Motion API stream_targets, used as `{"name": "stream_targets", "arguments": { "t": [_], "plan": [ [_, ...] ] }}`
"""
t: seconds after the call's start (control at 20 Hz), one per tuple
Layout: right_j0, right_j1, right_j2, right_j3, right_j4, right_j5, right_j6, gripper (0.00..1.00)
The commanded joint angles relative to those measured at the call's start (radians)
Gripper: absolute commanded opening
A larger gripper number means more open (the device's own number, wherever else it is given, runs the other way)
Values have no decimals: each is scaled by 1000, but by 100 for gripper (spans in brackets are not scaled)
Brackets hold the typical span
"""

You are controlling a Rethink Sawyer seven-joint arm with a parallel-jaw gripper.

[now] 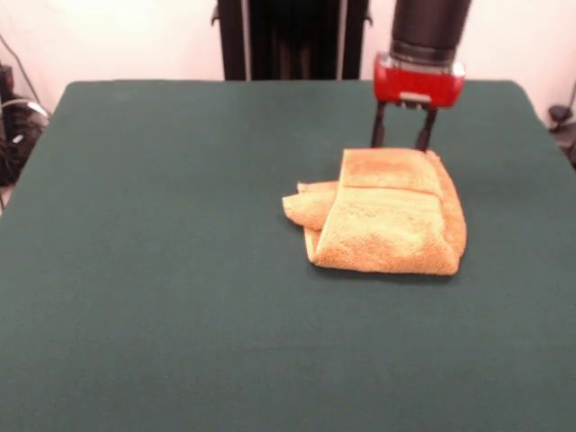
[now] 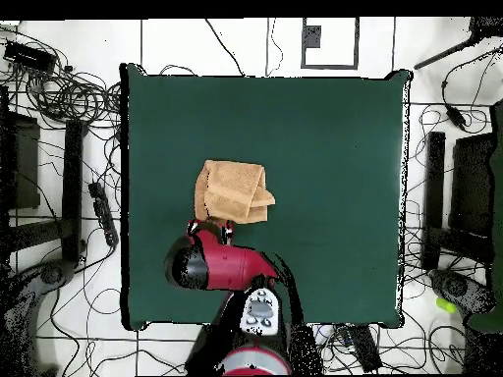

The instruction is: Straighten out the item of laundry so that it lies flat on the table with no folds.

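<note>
Front view shows the gripper (image 1: 401, 138) hanging just behind the towel (image 1: 387, 211), its two dark fingers (image 1: 379, 135) spread apart and holding nothing, their tips well above the tabletop (image 1: 162, 270) at the towel's far edge; whether they touch the cloth I cannot tell. From the gripper the towel lies straight ahead, toward the camera in this view, so any pull or pinch begins at that nearest edge. The towel is folded over on itself into a thick, roughly square pad, with a woven band running across it close to the gripper's side and a loose lower layer sticking out from under the pad, to the gripper's left-of-picture side. Overhead view agrees: the towel (image 2: 234, 190) sits directly beyond the gripper (image 2: 224, 228), away from the robot's base, with a corner poking out to one side, and green tabletop (image 2: 334, 147) open all round it. Nothing else rests on the surface, so no obstacle stands in the way. My judgement is that the fold must be opened by gripping the top layer at the near edge and drawing it off the lower layer; the thick fluffy pile may make it hard to catch one layer alone.
</note>
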Motion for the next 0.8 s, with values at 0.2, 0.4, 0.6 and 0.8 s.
{"name": "stream_targets", "arguments": {
  "t": [0.2,0.4,0.6,0.8],
  "plan": [
    [42,246,51,-387,114,137,119,100],
    [1,289,63,-401,56,90,80,100],
    [-39,315,74,-411,-6,46,44,100],
    [-64,280,104,-382,-37,38,52,100]
  ]
}}
